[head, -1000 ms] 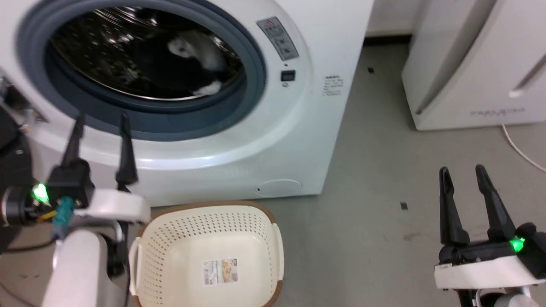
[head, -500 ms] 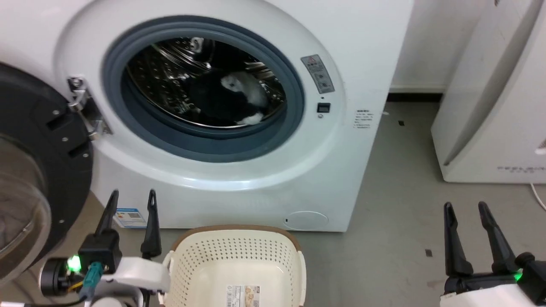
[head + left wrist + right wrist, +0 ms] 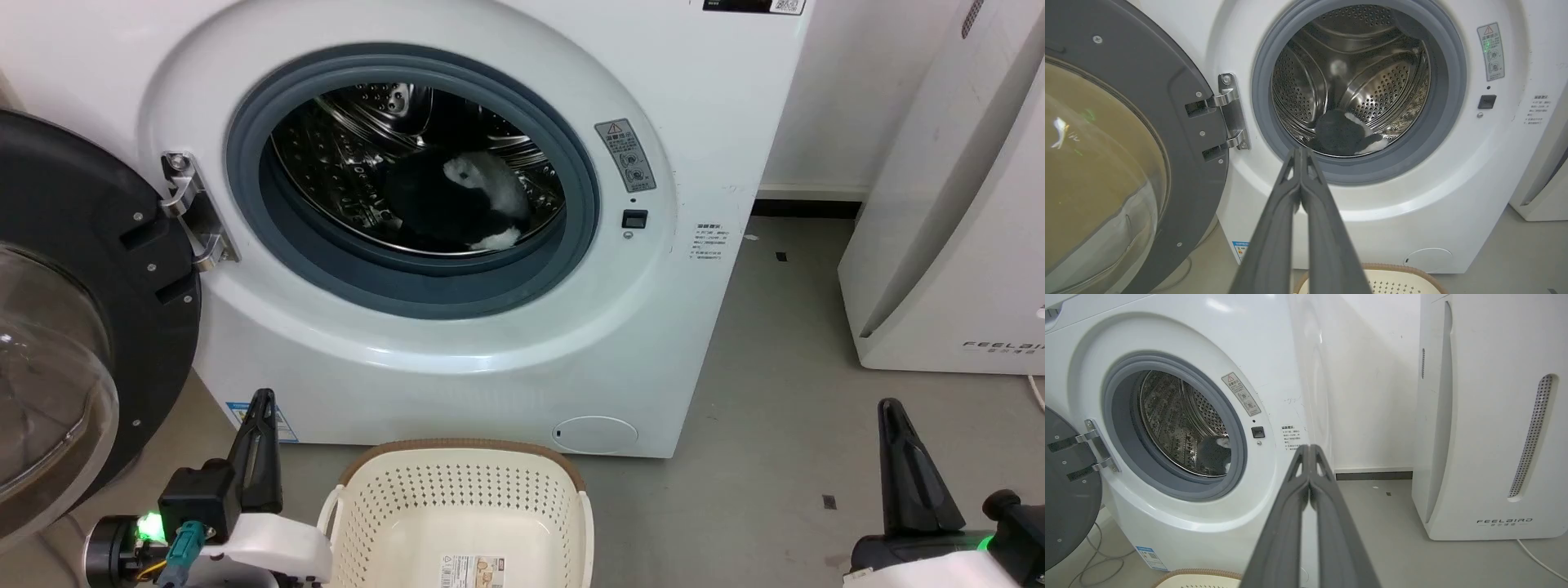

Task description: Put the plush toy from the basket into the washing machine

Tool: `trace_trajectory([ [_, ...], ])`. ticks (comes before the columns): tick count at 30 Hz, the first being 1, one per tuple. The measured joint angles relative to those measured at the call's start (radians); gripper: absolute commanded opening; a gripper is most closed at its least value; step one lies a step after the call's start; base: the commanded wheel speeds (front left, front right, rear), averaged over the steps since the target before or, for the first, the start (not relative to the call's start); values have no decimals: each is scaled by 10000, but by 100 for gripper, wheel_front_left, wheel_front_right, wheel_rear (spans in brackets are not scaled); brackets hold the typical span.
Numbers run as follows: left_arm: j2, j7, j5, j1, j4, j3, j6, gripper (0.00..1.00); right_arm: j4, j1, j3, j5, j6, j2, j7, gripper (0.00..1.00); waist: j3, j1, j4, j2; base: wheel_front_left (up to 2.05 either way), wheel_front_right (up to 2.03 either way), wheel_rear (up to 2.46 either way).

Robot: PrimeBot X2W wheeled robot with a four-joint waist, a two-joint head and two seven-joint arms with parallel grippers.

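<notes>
The plush toy (image 3: 482, 200) lies inside the washing machine (image 3: 718, 122), apparently low in its drum (image 3: 343, 163), centre frame. The basket (image 3: 457, 490) sits bottom centre. Left hand (image 3: 1300, 152) and right hand (image 3: 1309, 447) are both clenched, empty.

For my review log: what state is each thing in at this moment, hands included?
door of the washing machine: swung wide open
plush toy: lying inside the drum
basket: upright; the part in view holds only a paper label
left hand: shut, empty
right hand: shut, empty
</notes>
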Motion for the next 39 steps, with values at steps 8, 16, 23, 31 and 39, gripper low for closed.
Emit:
trace_trajectory([
  [8, -40, 163, 2, 0, -96, -13, 0, 0, 4, -9, 46, -111, 0, 0, 159, 0, 1, 1, -37, 0, 0, 0, 0],
  [16, -75, 343, 19, 1, -226, -40, 0, 0, 19, -29, 94, -303, 0, 0, 347, 0, 3, 1, -81, 0, 0, 0, 0],
  [23, -100, 495, 31, 2, -328, -71, -2, 0, 38, -37, 127, -445, 0, 0, 504, 0, 4, 2, -113, 0, 0, 0, 0],
  [31, -138, 662, 88, 8, -431, -113, -2, 0, 59, -58, 167, -537, 0, 0, 679, 0, 4, 2, -148, 0, 0, 0, 0],
  [39, -196, 855, 104, 70, -560, -142, -8, 0, 90, -176, 222, -644, 0, 0, 869, 0, 5, 2, -188, 0, 0, 0, 0],
])
